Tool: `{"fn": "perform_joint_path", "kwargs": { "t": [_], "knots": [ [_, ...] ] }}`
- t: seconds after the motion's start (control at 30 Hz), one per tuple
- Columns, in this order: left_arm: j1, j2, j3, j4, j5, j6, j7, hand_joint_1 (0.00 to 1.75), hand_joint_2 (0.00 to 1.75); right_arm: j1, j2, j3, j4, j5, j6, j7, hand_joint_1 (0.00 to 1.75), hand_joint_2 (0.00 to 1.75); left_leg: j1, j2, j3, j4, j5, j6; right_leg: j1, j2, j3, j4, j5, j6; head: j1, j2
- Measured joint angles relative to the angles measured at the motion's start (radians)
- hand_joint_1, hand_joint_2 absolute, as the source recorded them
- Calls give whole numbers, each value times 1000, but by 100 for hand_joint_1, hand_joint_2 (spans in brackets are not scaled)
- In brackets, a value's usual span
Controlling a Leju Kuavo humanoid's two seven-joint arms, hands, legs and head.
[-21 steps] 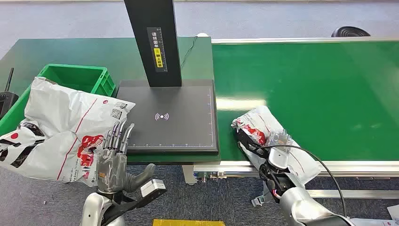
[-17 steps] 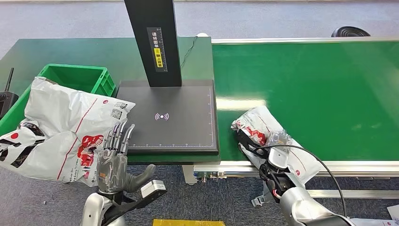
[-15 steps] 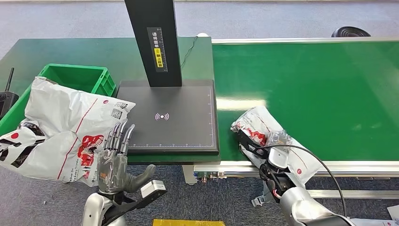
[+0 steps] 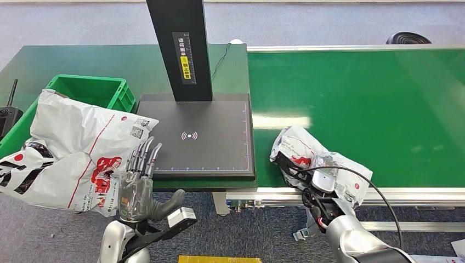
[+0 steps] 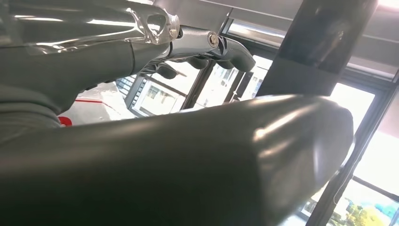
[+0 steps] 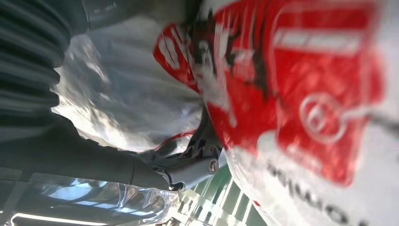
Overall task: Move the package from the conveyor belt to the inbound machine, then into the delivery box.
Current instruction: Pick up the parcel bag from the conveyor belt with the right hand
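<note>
A crumpled white package with red print (image 4: 303, 147) sits at the near edge of the green conveyor belt (image 4: 373, 104). My right hand (image 4: 313, 183) grips it from the front, fingers (image 4: 284, 164) mostly hidden at its middle. In the right wrist view the package (image 6: 301, 94) bulges close over the fingers (image 6: 197, 162). The inbound machine's black plate (image 4: 214, 148) lies just left of the package, under a black column (image 4: 179, 49). My left hand (image 4: 138, 183) is raised open before the plate's near left corner, fingers (image 5: 211, 44) straight, holding nothing.
A green delivery box (image 4: 88, 90) stands left of the machine, with a large white bag with red print (image 4: 71, 153) draped over it and off the table edge. A black radio (image 4: 7, 115) sits at far left. A cable (image 4: 362, 181) loops over my right wrist.
The package's near end has lifted off the belt's edge and bunched up in my right hand. My left hand has risen slightly.
</note>
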Motion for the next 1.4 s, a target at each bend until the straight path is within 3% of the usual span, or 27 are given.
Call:
{"fn": "perform_joint_path", "kwargs": {
  "t": [0.43,0.67,1.1,1.4],
  "knots": [
    [-3,3,0,5,0,0,0,0,0,1,6,0,0,28,-32,-10,175,175,0,0,0,0,0,0,0,0,0,0,0,0,0,0],
    [4,3,0,2,-14,-3,5,0,0,11,14,0,0,27,-113,-41,175,175,0,0,-1,0,0,0,0,0,-1,0,0,0,0,0],
    [35,3,1,-20,-53,-8,20,0,0,2,66,-93,-62,-166,-488,-346,175,175,0,1,-2,0,0,0,0,0,-2,0,0,0,0,0],
    [36,-6,1,-21,-67,-16,33,0,0,-42,105,-89,-245,-249,-578,-466,175,175,0,1,-2,0,0,0,0,0,-2,0,0,0,0,0]
  ]
}}
